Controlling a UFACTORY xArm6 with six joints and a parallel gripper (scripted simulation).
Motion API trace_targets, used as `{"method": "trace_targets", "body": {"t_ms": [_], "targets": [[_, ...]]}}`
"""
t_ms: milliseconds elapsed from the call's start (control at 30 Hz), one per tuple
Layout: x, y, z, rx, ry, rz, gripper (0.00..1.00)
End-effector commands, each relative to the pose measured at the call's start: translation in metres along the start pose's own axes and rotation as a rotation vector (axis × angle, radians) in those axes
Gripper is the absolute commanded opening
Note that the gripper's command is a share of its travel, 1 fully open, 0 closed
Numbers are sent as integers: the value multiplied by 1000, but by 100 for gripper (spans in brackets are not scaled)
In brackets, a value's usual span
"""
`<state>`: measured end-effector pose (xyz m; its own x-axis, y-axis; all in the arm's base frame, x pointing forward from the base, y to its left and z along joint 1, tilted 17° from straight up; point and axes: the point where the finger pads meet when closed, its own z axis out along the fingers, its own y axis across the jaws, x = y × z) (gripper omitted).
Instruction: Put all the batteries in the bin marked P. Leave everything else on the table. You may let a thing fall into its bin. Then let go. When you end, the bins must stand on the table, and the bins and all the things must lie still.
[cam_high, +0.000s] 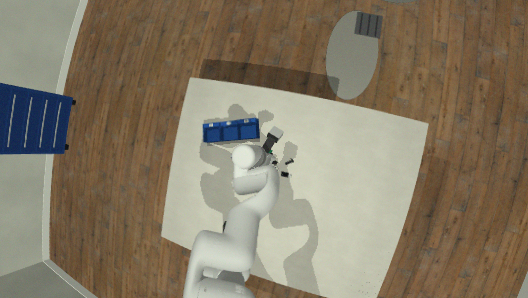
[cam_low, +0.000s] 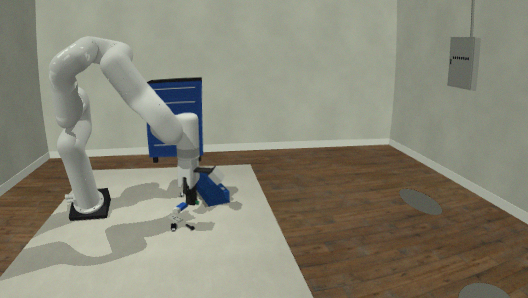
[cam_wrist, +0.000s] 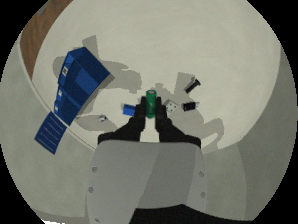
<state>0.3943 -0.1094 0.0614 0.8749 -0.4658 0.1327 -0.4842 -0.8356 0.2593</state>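
A white robot arm (cam_low: 125, 85) reaches down from its base at the left of a pale table top (cam_high: 350, 190). Its dark gripper (cam_wrist: 150, 115) is clenched on a small green cylinder (cam_wrist: 152, 102), most likely a battery, which stands upright between the two fingertips, its top poking out above them. In the wrist view the cylinder sits at the centre of the picture.

A blue bin block (cam_high: 230, 130) with three compartments in a row lies on the table just beside the gripper, to its left in the top view. Any letters on the bins are too small to read, so which one is marked P cannot be told. In the wrist view the same blue block (cam_wrist: 79, 78) shows at the left, with a blue drawer cabinet showing below it.

Several small objects lie on the table near the gripper: two dark pieces (cam_wrist: 192, 86) at the right in the wrist view, a small blue and white item (cam_low: 179, 205) close by, and two tiny dark things (cam_low: 189, 226) a little nearer in the exterior view. Their kinds are too small to tell.

A blue drawer cabinet (cam_low: 176, 117) stands against the far wall.
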Motion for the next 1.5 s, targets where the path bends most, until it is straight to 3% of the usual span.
{"method": "trace_targets", "body": {"t_ms": [0,733,1467], "targets": [[1,0,-14,1,2,1,0],[1,0,-21,1,2,1,0],[-23,-118,-21,2,2,1,0]]}}
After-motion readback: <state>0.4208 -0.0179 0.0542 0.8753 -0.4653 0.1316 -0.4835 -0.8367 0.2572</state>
